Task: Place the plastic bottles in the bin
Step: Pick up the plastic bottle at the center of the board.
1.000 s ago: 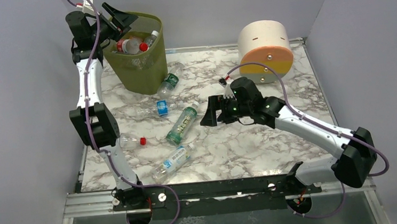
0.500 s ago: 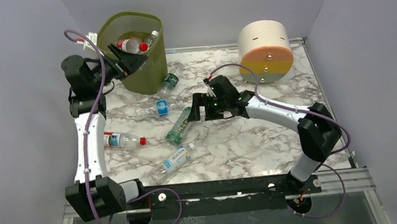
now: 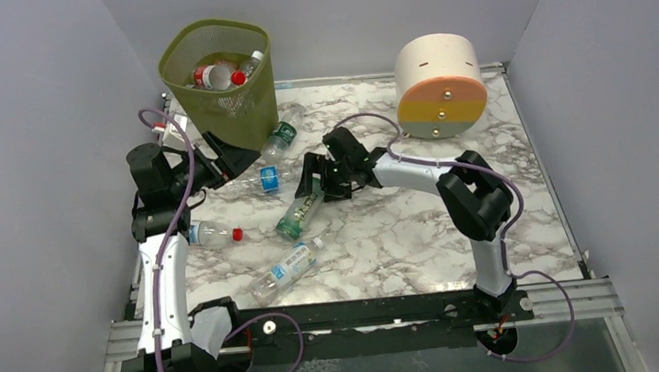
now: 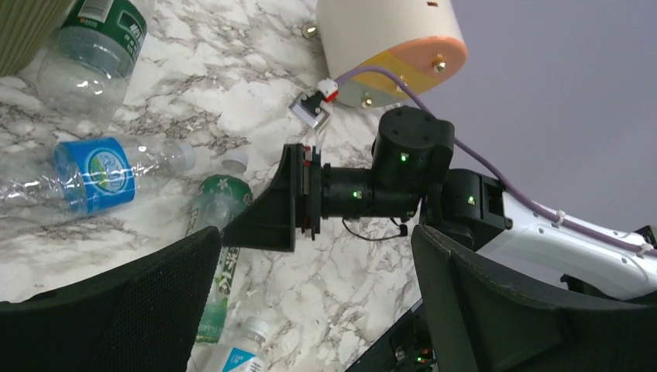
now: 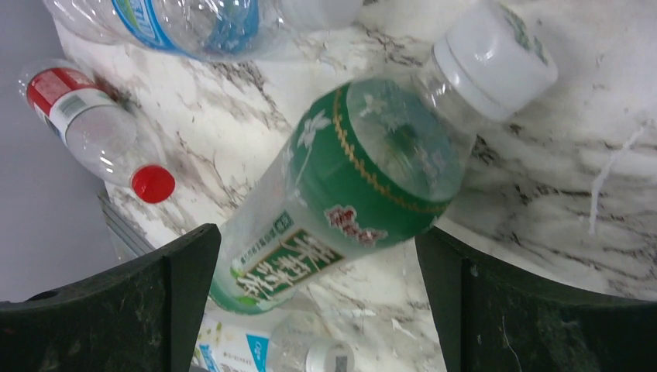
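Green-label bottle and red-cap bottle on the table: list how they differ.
The green-label bottle has a white cap and green label; the red-cap bottle has a red-and-white label. The green-label bottle lies below the open right gripper; the red-cap bottle lies beside the left arm, under no gripper. Both are clear, on their sides on the table, outside the bin.
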`<state>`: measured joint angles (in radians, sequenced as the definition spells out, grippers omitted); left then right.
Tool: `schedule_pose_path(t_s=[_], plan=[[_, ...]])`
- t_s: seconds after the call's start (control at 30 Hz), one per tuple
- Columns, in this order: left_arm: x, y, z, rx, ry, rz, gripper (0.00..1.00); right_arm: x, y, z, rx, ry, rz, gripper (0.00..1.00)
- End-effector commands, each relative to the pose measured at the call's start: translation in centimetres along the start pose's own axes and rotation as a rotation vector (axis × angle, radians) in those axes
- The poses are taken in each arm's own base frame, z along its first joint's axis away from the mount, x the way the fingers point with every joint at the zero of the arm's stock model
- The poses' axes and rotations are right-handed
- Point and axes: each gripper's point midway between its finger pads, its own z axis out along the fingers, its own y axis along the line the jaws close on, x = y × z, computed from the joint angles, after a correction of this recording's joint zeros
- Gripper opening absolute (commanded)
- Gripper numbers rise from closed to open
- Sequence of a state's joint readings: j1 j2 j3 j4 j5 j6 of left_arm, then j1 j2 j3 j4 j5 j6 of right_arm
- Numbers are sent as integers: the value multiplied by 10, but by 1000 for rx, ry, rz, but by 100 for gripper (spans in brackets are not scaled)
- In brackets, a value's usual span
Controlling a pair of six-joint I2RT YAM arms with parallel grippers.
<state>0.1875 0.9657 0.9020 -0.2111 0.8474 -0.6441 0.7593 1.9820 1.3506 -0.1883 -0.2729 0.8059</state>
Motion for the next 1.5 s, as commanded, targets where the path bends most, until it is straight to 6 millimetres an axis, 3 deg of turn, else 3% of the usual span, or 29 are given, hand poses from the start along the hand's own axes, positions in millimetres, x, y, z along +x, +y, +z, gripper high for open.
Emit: schedule_pose_path(t_s=[0.0, 0.43, 0.77, 0.93, 1.23, 1.47], plan=[[17, 2, -8, -8, 29, 34, 99, -23, 6, 15, 6, -48, 36, 100], [36, 0, -16, 0, 49, 9, 99, -25, -21, 61, 97, 9, 54, 98], [37, 2, -15, -4, 52, 4, 99, -13, -32, 71, 95, 45, 53, 64], [36, 1, -15, -4, 50, -1, 99, -16, -25, 57, 59, 22, 38, 52], [31, -10, -17, 25, 51, 2, 99, -43, 0, 9, -13, -80, -14, 51], [30, -33, -26, 87, 49, 1, 99, -58, 13, -33, -46, -145, -57, 51]])
